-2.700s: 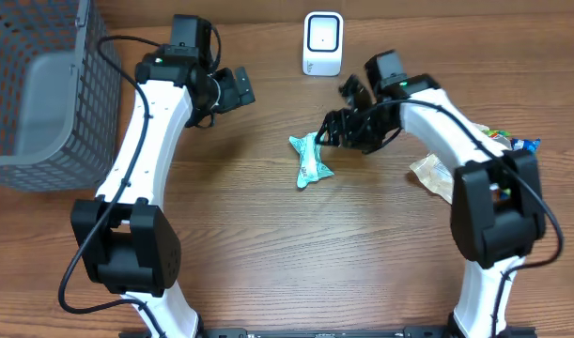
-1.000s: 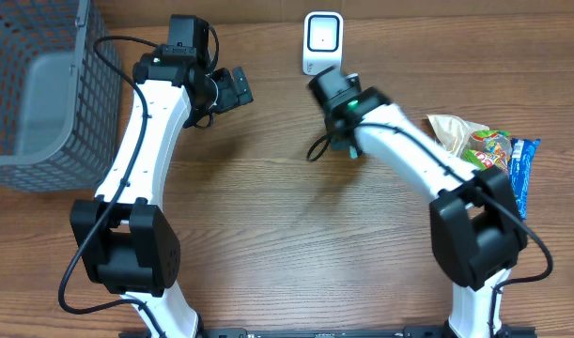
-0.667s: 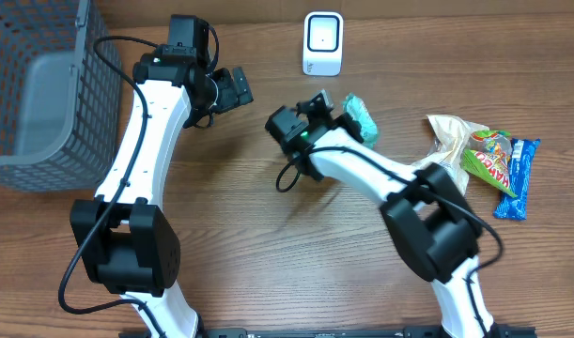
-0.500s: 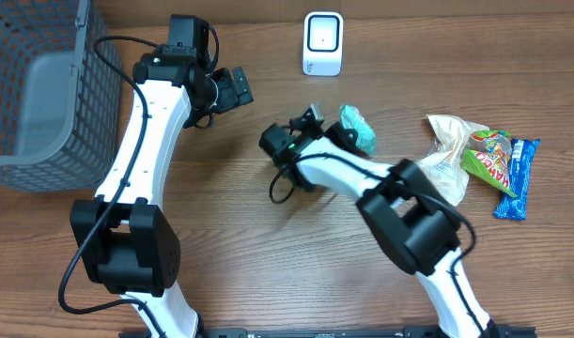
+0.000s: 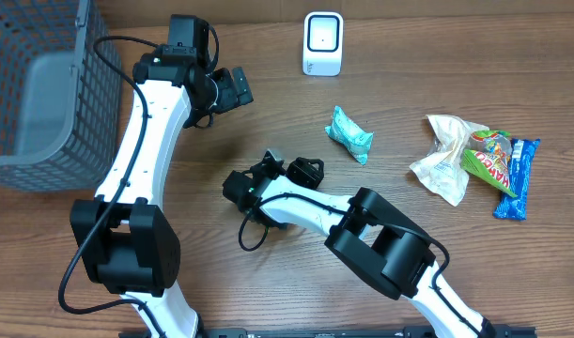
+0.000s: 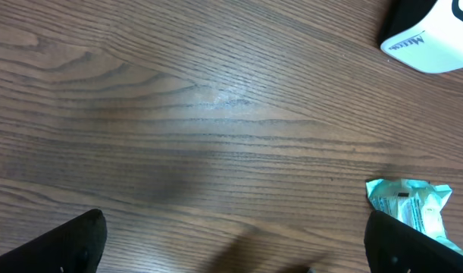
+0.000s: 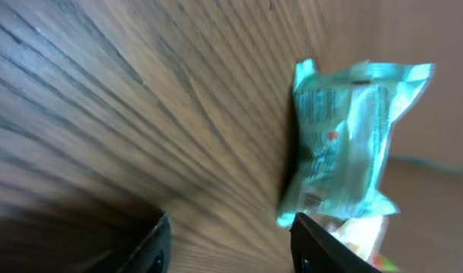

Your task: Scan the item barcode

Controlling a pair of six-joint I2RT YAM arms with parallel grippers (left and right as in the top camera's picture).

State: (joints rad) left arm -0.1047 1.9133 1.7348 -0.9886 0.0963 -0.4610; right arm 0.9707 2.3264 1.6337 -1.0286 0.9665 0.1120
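- The teal packet [image 5: 349, 134] is a small crinkled foil pillow with pinched, sealed ends. It lies flat on the surface [image 5: 268, 291], below and slightly right of the scanner [image 5: 322, 43] and apart from it.
- In the right wrist view the teal packet [image 7: 345, 136] shows a glossy, wrinkled face with fine print, though the view is too smeared to read it.
- The scanner is a white, rounded plastic block with a pale window on its face.
- The surface is brown wood-grain laminate with long streaks.
- A grey mesh basket [image 5: 42, 84] with a smooth solid lip sits at the far left.
- At the right edge lie a crumpled cream bag [image 5: 439, 164], a shiny green bag [image 5: 488, 155] and a slim blue bar [image 5: 514, 183], touching one another.
- The left hand [image 5: 232, 87] hangs beside the scanner's left with its black fingers [image 6: 79, 243] spread wide and nothing between them.
- The right hand [image 5: 288, 170] is low near the middle of the surface. Its fingers [image 7: 151, 243] stand apart and grip nothing, and the teal packet is clear of them.
- Half a second ago the teal packet sat right at the right hand. Now it rests alone, and that hand has swung away to the left.
- A second ago the right arm reached up in front of the scanner.
- The left arm, basket and snack pile have not shifted.
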